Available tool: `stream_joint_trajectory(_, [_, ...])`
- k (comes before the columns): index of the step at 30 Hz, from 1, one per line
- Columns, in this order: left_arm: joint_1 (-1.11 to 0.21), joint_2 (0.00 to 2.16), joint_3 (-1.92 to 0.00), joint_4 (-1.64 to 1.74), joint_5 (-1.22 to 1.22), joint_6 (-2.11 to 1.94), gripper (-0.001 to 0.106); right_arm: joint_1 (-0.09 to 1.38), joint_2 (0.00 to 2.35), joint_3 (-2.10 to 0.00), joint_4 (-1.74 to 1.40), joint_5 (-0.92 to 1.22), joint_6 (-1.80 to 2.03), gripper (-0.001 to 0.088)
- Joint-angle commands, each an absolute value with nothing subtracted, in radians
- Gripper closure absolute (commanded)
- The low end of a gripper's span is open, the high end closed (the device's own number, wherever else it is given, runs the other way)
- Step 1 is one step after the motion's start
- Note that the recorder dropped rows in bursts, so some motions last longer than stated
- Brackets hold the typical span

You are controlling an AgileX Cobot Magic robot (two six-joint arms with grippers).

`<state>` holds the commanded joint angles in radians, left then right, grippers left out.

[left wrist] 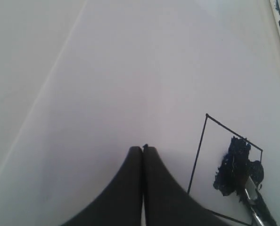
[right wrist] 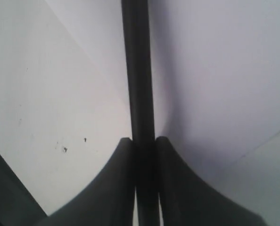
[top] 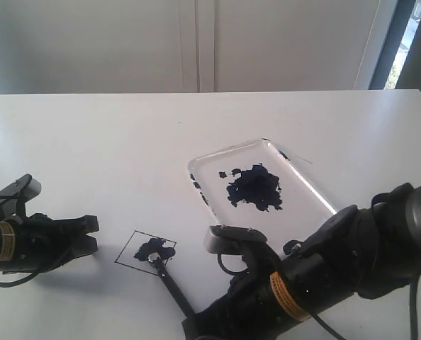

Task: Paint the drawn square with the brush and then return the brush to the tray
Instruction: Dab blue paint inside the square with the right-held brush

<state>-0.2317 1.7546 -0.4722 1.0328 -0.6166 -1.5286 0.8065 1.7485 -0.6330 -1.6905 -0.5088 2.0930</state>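
The drawn square (top: 145, 252) lies on the white tabletop at the front, with a ragged dark blue smear inside it (left wrist: 234, 165). The brush (top: 169, 280) slants from my right arm to the square, its silver ferrule and bristles resting on the smear (left wrist: 251, 193). My right gripper (right wrist: 143, 139) is shut on the brush's black handle (right wrist: 137, 75); in the exterior view the gripper is hidden at the bottom edge. My left gripper (top: 91, 233) is shut on nothing, just left of the square (left wrist: 143, 148). The tray (top: 310, 180) with its blue blotch (top: 255, 187) sits behind the square to the right.
The white tabletop (top: 111, 142) stretches back to a pale wall. My right arm's bulky black body (top: 338, 262) fills the front right corner. Small blue marks dot the tray's rim (top: 198, 187).
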Motion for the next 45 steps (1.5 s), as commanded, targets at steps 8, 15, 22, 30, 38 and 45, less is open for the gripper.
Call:
stream_joint_trajectory(8, [-0.232,1.755,-0.472,1.039,-0.617,-1.529,0.105,0.807,1.732,-0.644,-1.675,-0.516,2.093,0.0868])
stream_joint_trajectory(15, [-0.232,1.755,-0.472,1.039,-0.617,-1.529,0.105,0.807,1.736,-0.644,-1.673,-0.589,2.093,0.0868])
stream_joint_trajectory(22, [-0.232,1.755,-0.472,1.037,-0.622,-1.529,0.105,0.807,1.737,-0.644,-1.673,-0.612,2.093,0.0868])
stream_joint_trajectory(30, [-0.232,1.755,-0.472,1.033,-0.637,-1.529,0.105,0.807,1.739,-0.658,-1.649,-0.57,2.093,0.0868])
stream_joint_trajectory(38, [-0.232,1.755,-0.472,1.041,-0.641,-1.529,0.105,0.807,1.832,-0.709,-1.653,-0.573,2.093,0.0868])
stream_joint_trajectory(45, [-0.232,1.755,-0.472,1.038,-0.641,-1.529,0.105,0.807,1.804,-0.709,-1.658,-0.67,2.093,0.0868])
